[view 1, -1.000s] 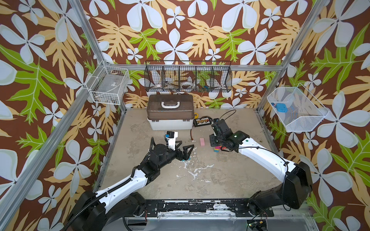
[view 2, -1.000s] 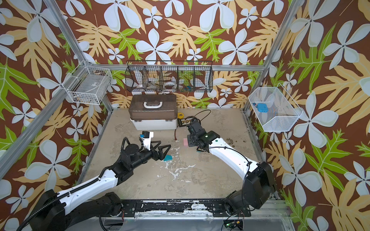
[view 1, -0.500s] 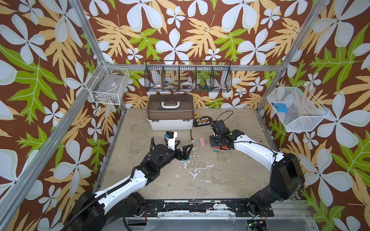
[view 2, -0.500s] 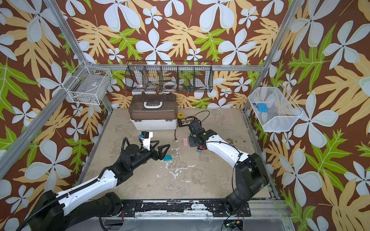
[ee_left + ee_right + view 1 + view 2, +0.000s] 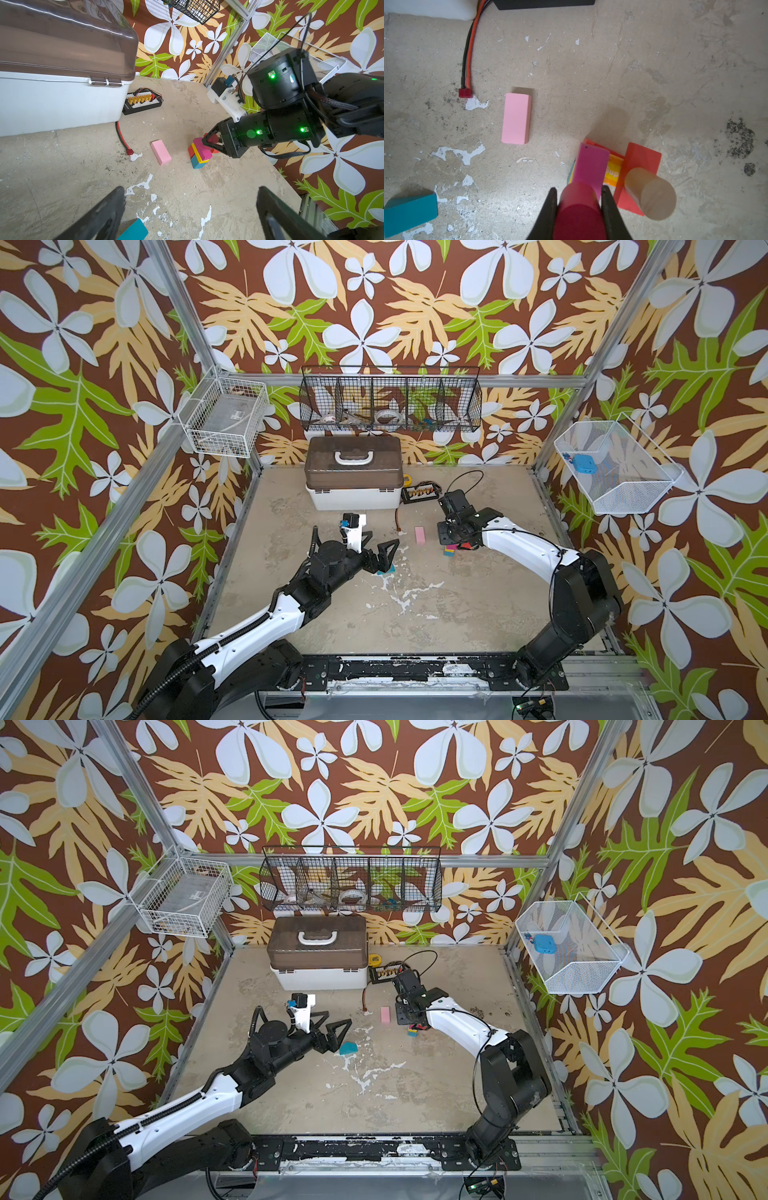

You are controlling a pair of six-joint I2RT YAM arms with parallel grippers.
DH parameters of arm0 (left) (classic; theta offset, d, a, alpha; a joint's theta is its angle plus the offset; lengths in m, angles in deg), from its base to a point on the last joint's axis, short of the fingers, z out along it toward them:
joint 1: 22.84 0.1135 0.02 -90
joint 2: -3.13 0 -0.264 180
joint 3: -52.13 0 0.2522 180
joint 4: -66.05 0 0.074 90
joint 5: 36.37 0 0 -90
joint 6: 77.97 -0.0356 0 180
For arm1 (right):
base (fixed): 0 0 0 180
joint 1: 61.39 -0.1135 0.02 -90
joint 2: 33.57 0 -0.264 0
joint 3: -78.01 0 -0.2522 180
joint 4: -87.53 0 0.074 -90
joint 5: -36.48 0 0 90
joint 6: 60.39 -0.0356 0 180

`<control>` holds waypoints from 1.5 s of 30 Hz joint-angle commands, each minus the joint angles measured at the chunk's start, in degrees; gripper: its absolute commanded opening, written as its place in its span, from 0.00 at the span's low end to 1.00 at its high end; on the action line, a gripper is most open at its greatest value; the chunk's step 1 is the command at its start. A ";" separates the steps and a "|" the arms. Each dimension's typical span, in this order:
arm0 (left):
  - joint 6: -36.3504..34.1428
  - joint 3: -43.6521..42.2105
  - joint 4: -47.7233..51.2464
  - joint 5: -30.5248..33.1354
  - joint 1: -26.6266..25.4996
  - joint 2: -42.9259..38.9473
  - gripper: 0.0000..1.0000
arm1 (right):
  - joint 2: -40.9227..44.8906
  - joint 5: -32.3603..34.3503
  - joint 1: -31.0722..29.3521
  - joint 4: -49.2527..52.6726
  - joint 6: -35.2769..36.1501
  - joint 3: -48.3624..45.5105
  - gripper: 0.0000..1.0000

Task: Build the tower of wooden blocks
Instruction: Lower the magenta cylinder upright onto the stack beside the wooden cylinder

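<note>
The tower (image 5: 451,549) (image 5: 412,1029) is a low stack of blue, yellow, red and magenta blocks (image 5: 199,151). My right gripper (image 5: 579,193) (image 5: 451,537) is shut on a crimson cylinder (image 5: 578,207), held over the magenta block (image 5: 590,164). Beside it a tan cylinder (image 5: 651,193) stands on a flat red block (image 5: 641,158). A pink block (image 5: 420,536) (image 5: 516,118) lies flat just left of the tower. My left gripper (image 5: 380,545) (image 5: 191,199) hovers open and empty over the floor, with a teal block (image 5: 348,1048) (image 5: 134,230) close to one finger.
A brown-lidded white toolbox (image 5: 353,477) stands at the back. A black-and-orange board (image 5: 419,492) with wires lies to its right, its red connector (image 5: 465,92) near the pink block. Wire baskets (image 5: 390,404) hang on the walls.
The right arm's elbow has swung inward while its gripper stayed at the tower with the crimson cylinder. The left arm has not moved.
</note>
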 commanded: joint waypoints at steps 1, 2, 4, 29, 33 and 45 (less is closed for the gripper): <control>-0.15 -0.08 -0.84 0.90 -0.08 0.01 1.00 | 0.01 -0.15 0.72 -0.64 -0.44 -0.19 0.07; -0.14 -0.09 -0.84 0.92 -0.09 0.02 1.00 | 0.01 -0.47 1.02 -0.88 -0.44 -0.43 0.07; -0.16 -0.08 -0.84 0.88 -0.08 0.13 1.00 | -0.16 -1.04 1.52 -1.16 -0.52 -0.55 0.07; 0.12 -0.16 -0.84 0.63 -0.08 -0.23 1.00 | -4.28 -0.37 2.54 -0.92 -0.96 0.94 0.12; 0.12 -0.16 -0.80 0.61 -0.09 -0.25 1.00 | -4.16 -0.28 2.67 -0.95 -0.97 0.95 0.13; 0.09 -0.08 -0.84 0.52 -0.08 -0.16 1.00 | -4.21 -0.55 3.24 -0.90 -1.05 1.12 0.16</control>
